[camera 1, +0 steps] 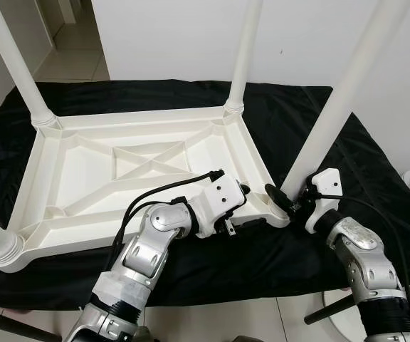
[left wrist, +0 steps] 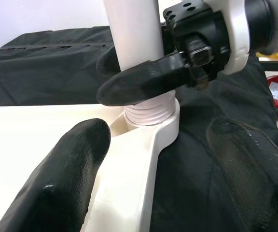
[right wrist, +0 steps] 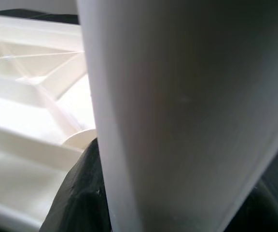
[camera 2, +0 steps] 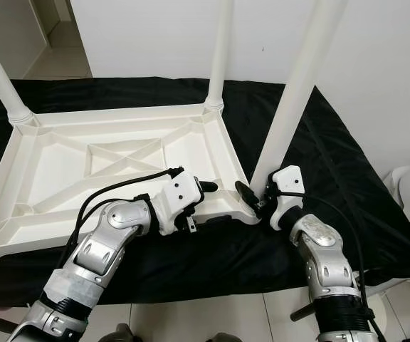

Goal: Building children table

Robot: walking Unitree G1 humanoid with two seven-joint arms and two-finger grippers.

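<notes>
The white plastic children's table top lies upside down on a black cloth on a table, so its corner sockets face up. The right claw clasps the white leg low at the near right corner, probably to seat it. The left claw hangs wide astride the near rim, likely bracing the top.
</notes>
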